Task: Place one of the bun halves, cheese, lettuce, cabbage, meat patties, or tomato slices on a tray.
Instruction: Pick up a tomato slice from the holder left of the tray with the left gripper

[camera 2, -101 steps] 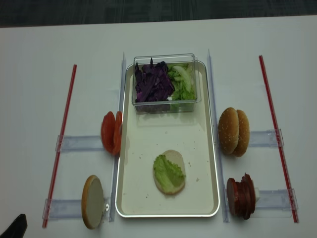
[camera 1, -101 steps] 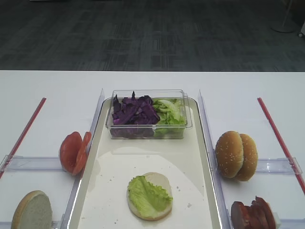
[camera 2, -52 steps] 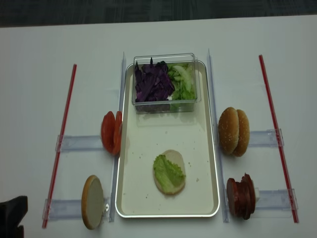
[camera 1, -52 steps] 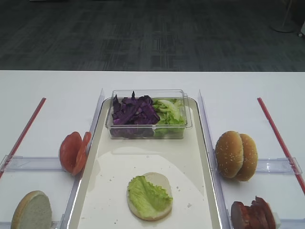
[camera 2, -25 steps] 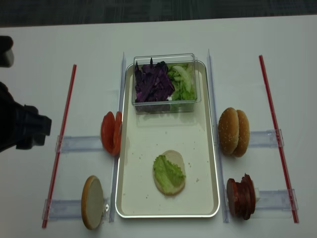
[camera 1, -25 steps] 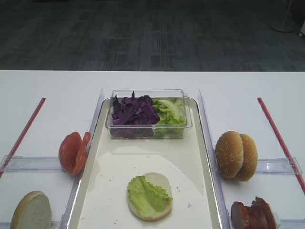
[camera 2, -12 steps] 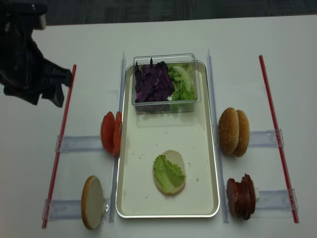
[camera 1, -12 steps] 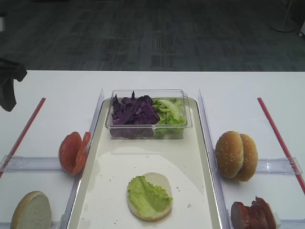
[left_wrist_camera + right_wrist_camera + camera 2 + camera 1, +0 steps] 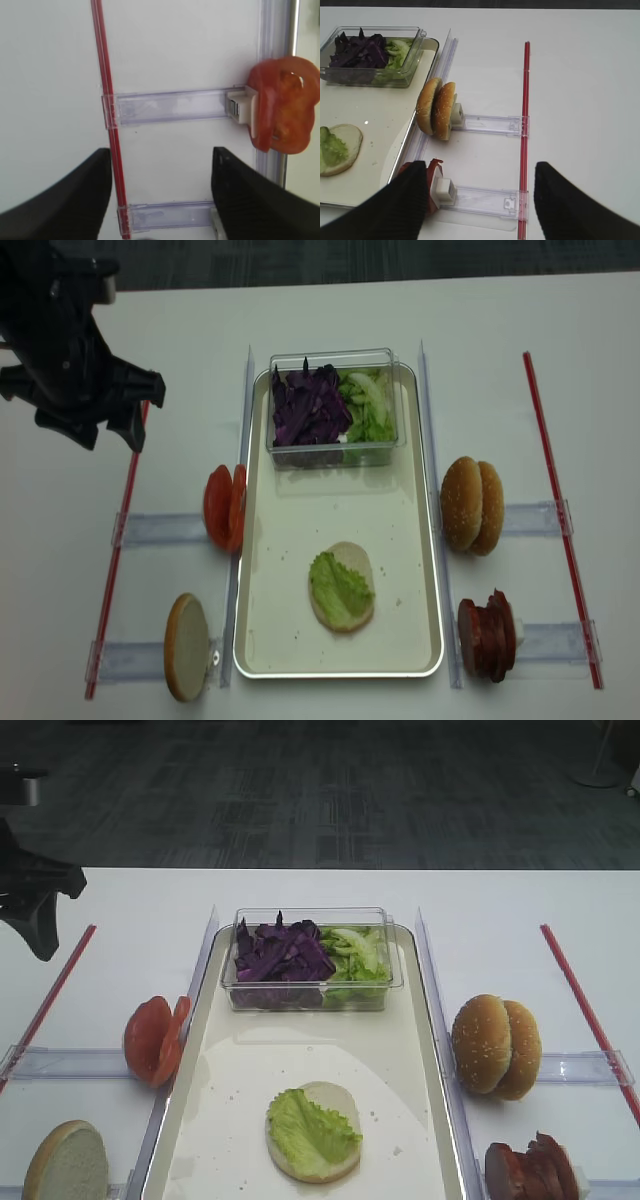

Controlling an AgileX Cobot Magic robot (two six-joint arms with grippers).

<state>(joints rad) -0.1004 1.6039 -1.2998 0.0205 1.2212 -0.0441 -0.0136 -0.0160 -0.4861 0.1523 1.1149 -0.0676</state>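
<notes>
On the white tabletop the left pincer hovers open and empty, at ten o'clock from the tomato slices; the right pincer also stands open.

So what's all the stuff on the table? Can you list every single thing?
tray: one, cream-white, middle of table
clear box: one, on the tray's far end
cabbage: purple shreds, box's left side
lettuce: green pieces in box's right side; another leaf on the tray's bun
bun halves: two tan, upright, right of tray; one flat on tray; one upright at near left
tomato slices: red, upright, left of tray
meat patties: dark red-brown, upright, near right
red strips: two, far left and far right
left gripper: black, open, above left strip
right gripper: black, open
</notes>
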